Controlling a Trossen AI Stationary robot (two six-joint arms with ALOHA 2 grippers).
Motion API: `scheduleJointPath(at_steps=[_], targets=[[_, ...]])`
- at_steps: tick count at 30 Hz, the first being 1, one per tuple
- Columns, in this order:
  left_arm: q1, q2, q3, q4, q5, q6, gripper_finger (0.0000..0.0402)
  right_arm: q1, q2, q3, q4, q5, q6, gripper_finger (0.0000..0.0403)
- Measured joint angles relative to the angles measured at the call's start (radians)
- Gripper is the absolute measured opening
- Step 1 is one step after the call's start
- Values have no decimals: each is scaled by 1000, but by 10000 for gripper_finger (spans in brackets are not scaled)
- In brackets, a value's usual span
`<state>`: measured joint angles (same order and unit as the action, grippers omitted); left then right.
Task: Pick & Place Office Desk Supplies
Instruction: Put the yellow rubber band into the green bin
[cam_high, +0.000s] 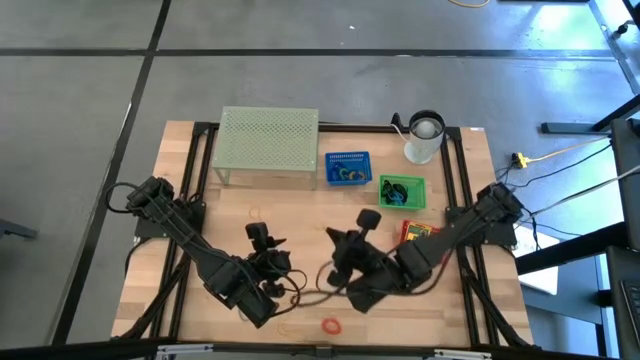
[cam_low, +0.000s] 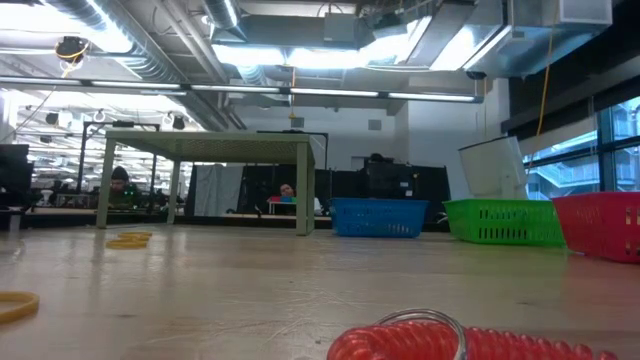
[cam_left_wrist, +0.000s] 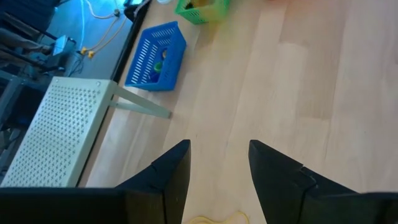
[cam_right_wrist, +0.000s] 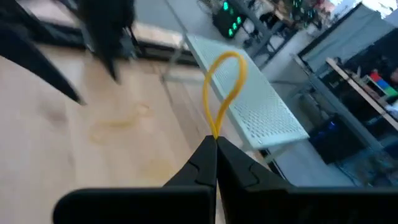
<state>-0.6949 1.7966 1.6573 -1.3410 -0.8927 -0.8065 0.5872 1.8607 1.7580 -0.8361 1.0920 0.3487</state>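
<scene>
My right gripper (cam_right_wrist: 216, 144) is shut on a yellow rubber band (cam_right_wrist: 225, 84), raised above the table's middle (cam_high: 347, 240). My left gripper (cam_left_wrist: 219, 163) stands open above the bare wood to the left of it (cam_high: 260, 236), with nothing between its fingers. Another yellow band (cam_left_wrist: 214, 219) lies flat on the table just below the left fingers. A red band (cam_high: 331, 325) lies near the front edge. More yellow bands (cam_low: 130, 240) lie flat on the wood. My right gripper pinches one end of the yellow band's loop (cam_right_wrist: 216, 127) between its two fingertips. The rest of the loop sticks out past the fingertips as a narrow open oval. The band is lifted clear of the table.
A pale green mesh stand (cam_high: 267, 145) stands at the far left. To its right are a blue basket (cam_high: 348, 168), a green basket (cam_high: 402, 191), a red basket (cam_high: 418, 232) and a white cup (cam_high: 424, 137). A red coiled thing (cam_low: 430, 340) lies near the front edge.
</scene>
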Motion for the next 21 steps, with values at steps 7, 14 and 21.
scheduleJointPath(at_steps=[7, 14, 21], targets=[[0, 0, 0, -4, 8, 6, 157, -103, -33, 1, -379, -111, 301, 4], [0, 0, 0, -3, 6, 8, 157, -182, -38, -5, -625, -143, 455, 4], [-4, 0, 0, -4, 20, 8, 157, -265, -73, -103, -732, -158, 527, 5]])
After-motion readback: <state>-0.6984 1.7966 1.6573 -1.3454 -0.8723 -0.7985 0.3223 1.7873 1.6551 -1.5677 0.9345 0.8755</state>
